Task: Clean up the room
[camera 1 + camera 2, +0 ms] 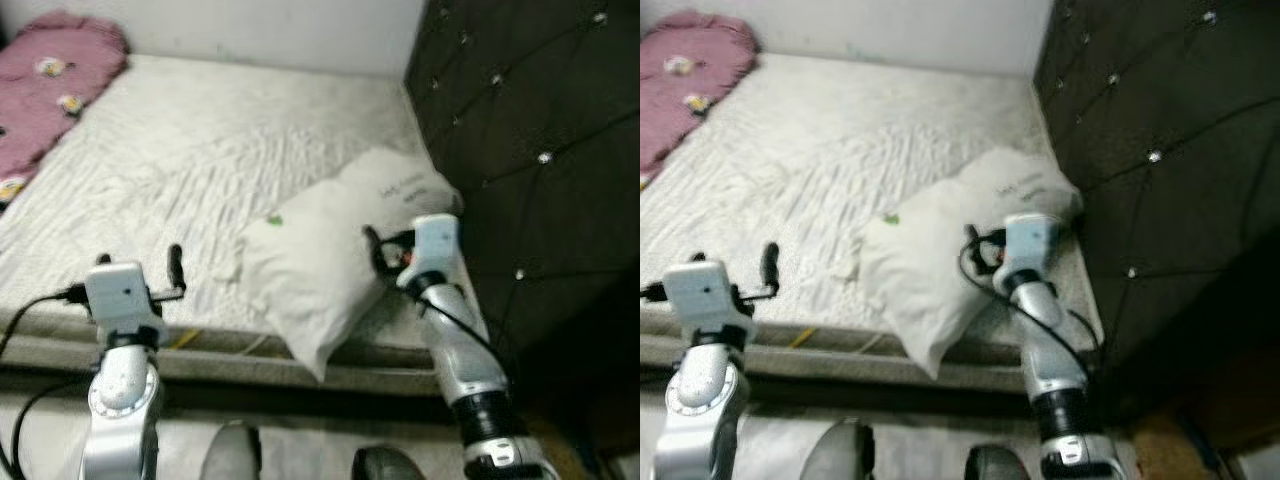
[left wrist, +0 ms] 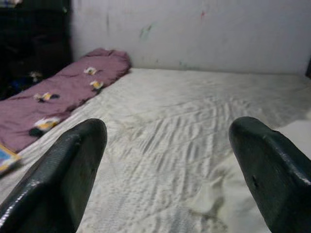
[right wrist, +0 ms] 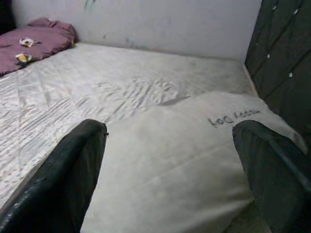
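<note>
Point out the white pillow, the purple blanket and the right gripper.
white pillow (image 1: 320, 265), left eye view, middle of its top face.
purple blanket (image 1: 50, 85), left eye view, its upper folded part.
right gripper (image 3: 170, 170), right wrist view, midway between its fingertips.

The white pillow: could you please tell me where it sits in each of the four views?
Left eye view: white pillow right of centre, by the right gripper.
Right eye view: near centre.
Left wrist view: a sliver at the right edge.
Right wrist view: lower centre.
Shared landmark: maroon blanket.
</note>
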Tool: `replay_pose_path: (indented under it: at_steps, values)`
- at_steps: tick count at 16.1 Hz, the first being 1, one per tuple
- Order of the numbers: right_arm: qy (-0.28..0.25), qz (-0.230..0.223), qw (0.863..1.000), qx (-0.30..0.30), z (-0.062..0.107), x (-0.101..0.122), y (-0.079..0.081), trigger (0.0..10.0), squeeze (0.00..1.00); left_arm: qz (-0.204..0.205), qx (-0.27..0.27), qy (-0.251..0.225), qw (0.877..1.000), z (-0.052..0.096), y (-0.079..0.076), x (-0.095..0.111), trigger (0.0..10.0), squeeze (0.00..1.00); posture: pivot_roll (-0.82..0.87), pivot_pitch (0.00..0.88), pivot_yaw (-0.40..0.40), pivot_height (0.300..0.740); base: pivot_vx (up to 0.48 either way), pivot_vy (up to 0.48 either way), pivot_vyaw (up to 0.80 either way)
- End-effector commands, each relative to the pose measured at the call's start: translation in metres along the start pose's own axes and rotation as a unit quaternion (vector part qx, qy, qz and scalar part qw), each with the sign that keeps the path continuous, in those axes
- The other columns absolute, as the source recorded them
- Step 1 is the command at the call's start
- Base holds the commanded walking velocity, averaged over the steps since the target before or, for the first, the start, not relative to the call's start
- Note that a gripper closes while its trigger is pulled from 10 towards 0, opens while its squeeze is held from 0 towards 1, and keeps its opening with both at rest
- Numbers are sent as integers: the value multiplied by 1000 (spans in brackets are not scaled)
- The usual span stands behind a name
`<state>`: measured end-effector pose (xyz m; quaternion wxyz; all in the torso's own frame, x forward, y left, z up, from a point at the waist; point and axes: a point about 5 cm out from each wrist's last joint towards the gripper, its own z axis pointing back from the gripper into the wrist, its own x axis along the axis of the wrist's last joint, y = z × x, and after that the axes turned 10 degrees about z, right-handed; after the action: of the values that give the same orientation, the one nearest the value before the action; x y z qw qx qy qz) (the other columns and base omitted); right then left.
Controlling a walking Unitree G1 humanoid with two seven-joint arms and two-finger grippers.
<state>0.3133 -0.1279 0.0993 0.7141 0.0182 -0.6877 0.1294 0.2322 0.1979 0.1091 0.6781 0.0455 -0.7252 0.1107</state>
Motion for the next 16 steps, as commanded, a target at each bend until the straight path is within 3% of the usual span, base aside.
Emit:
replay_pose_path:
  at_steps: [1, 8, 13, 16]
  values:
    - [2, 10, 1000, -16, 2, -2, -12, 10000, 0, 11, -18, -1, 1000, 0, -10, 0, 10000, 0, -8, 0, -45, 678, 352, 0, 0]
    - [1, 12, 1000, -12, 2, -1, -11, 10000, 0, 10, -19, 4, 1000, 0, -11, -1, 10000, 0, -11, 0, -45, 678, 344, 0, 0]
    - [12, 8, 1000, -8, 2, -5, -8, 10000, 0, -18, 21, 36, 999, 6, 10, -9, 10000, 0, 21, 0, -56, 674, 0, 0, 0]
    - [13, 4, 1000, -6, 1, -5, -7, 10000, 0, -23, 36, 49, 998, 6, 14, -12, 10000, 0, 21, 0, -57, 640, 0, 0, 0]
